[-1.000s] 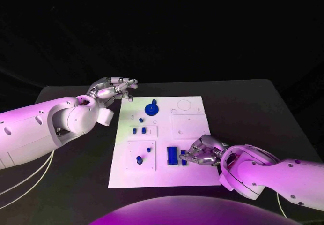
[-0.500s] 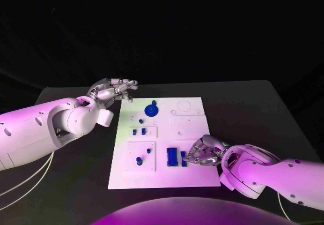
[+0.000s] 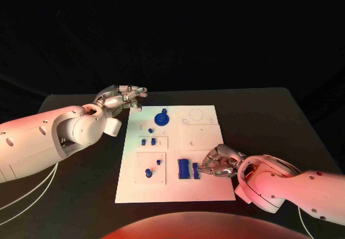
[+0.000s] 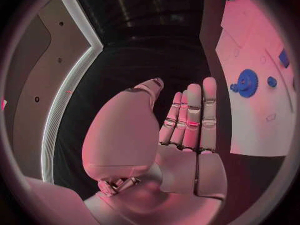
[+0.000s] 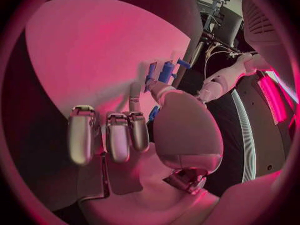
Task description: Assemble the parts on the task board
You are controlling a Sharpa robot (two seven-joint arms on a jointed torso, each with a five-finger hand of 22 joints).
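The right hand (image 3: 218, 163) is at the edge of a blue part (image 3: 195, 171) low on the board (image 3: 201, 189). The left hand (image 3: 118, 95) hovers released, fingers apart, beside the board's far corner.

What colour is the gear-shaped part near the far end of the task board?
Blue. The gear shows best in the head view, on the white task board.

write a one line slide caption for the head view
Robot's right hand touches a small blue rectangular part on the white task board, while its left hand hovers open by the far corner.
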